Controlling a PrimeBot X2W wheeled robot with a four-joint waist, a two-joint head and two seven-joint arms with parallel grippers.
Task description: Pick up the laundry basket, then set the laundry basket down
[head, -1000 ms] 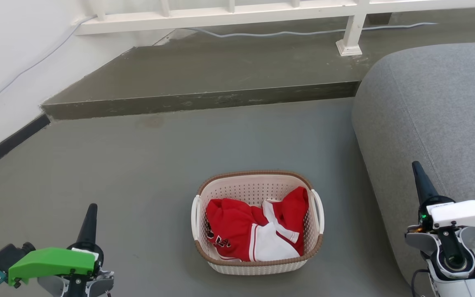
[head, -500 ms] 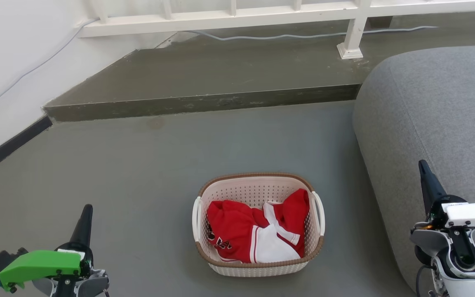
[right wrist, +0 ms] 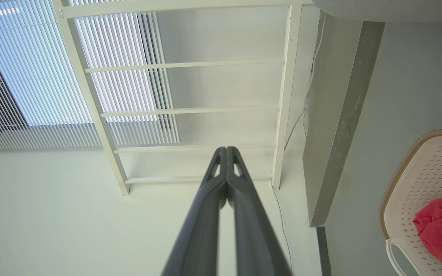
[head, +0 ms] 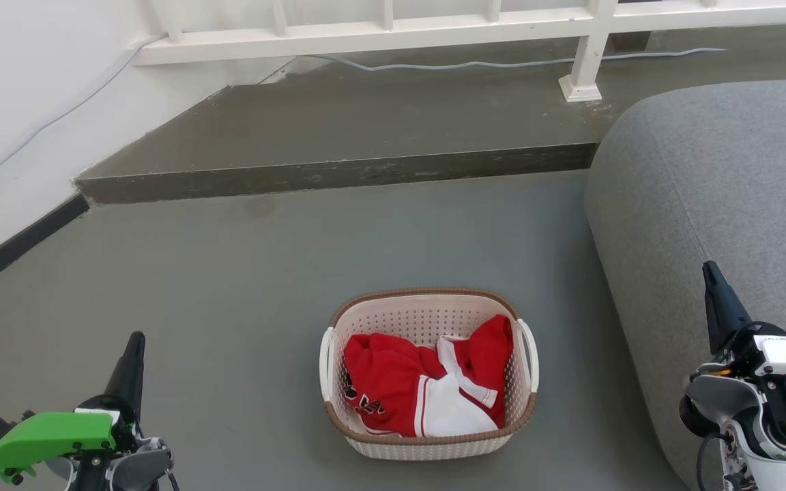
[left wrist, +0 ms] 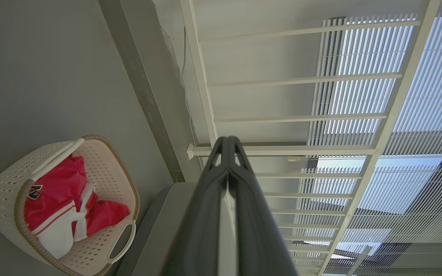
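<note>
Left hand (head: 135, 343), right hand (head: 711, 274): wider apart

Looking across a smooth grey floor (head: 229, 286), running far to a darker raised step (head: 338, 174). Carrying a white railing (head: 366, 34) along that step, with a pale cable (head: 468, 66) trailing at its foot. Closing the left with a white wall (head: 24, 82) and black skirting (head: 18, 239). Crowding the right with a grey upholstered sofa (head: 727, 177). Letting daylight in through slatted blinds (left wrist: 416, 96) beyond the railing.
</note>
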